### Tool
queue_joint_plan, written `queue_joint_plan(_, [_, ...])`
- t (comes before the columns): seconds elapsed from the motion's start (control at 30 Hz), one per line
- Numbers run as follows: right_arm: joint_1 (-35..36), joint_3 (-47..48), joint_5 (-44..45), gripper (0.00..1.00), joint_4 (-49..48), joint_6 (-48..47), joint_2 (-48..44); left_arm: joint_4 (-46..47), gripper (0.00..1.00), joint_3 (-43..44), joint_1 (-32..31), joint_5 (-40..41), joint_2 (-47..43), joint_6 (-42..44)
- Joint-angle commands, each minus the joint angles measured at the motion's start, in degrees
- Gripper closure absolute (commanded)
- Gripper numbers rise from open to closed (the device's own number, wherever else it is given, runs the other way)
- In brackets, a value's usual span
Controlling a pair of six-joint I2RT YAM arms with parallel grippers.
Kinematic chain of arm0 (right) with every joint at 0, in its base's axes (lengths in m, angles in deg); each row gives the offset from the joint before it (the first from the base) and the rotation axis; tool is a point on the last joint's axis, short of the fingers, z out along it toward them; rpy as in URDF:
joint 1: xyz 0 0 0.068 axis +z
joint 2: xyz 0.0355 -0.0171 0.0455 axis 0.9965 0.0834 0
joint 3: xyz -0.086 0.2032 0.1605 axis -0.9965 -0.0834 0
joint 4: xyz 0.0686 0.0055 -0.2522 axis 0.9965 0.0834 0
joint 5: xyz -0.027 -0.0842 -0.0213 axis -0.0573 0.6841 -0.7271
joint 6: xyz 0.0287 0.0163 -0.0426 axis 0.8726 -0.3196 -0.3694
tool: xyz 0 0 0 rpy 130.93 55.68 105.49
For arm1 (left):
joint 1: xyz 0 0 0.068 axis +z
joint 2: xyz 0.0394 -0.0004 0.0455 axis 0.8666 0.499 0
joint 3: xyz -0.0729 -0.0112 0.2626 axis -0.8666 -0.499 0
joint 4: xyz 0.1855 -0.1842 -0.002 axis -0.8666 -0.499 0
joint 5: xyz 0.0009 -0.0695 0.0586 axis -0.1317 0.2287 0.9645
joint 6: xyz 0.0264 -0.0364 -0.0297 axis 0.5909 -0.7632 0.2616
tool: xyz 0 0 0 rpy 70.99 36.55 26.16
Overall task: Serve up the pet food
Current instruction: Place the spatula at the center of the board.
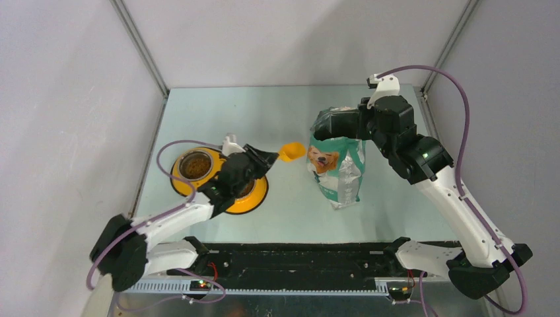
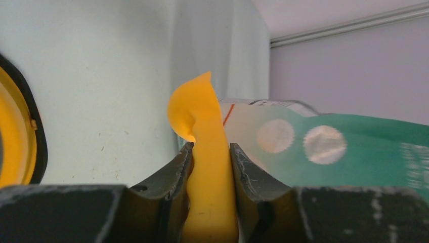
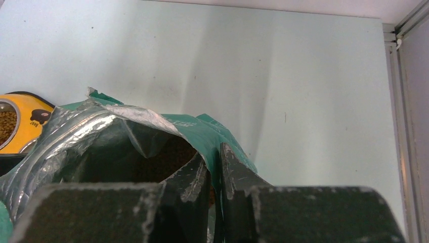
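Brown pet food [image 1: 195, 165] fills the left bowl of a yellow feeder [image 1: 254, 196], and the same bowl of pet food [image 3: 5, 124] shows at the left edge of the right wrist view. More dark kibble [image 3: 174, 154] lies inside the open green-and-white bag [image 1: 338, 168], which stands upright. My left gripper [image 1: 269, 157] is shut on the handle of an orange scoop [image 1: 292, 152], held just left of the bag; whether the cup holds anything is hidden. The scoop [image 2: 200, 109] rises between the left gripper's [image 2: 211, 148] jaws. My right gripper [image 3: 214, 152] is shut on the bag's [image 3: 202, 131] top rim and holds the mouth open.
The feeder [image 2: 15, 147] sits at the table's left side, partly under my left arm. Metal frame posts and grey walls bound the table at the back and along both sides. The right table edge [image 3: 399, 126] runs close to my right gripper [image 1: 353, 125].
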Motion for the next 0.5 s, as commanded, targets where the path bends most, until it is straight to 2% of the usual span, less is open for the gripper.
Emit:
queue_joint_plan(0.0, [-0.03, -1.13, -2.61, 0.85, -3.46, 1.15, -1.47, 5.28, 0.94, 4.70, -4.81, 9.68, 8.21, -3.51])
queue_joint_plan(0.07, [-0.08, -1.47, -3.70, 0.85, -3.89, 1.26, -1.55, 4.57, 0.90, 6.44, -7.19, 12.17, 12.18, -3.28])
queue_joint_plan(0.17, [-0.03, -1.62, -4.08, 0.85, -4.02, 1.80, -1.78, 9.22, 0.82, 6.02, -7.94, 11.29, 17.25, -5.57])
queue_joint_plan(0.23, [0.02, -1.82, -4.05, 0.85, -4.13, 1.96, -2.01, 11.81, 0.73, 5.13, -8.27, 10.82, 19.33, -6.87])
queue_joint_plan(0.27, [0.14, -1.90, -4.12, 0.85, -4.24, 1.95, -2.10, 11.85, 0.66, 4.96, -8.63, 10.70, 19.80, -7.16])
queue_joint_plan(0.47, [0.27, -1.93, -4.00, 0.84, -4.28, 1.65, -2.50, 7.01, 0.38, 4.91, -10.88, 12.18, 19.33, -7.52])
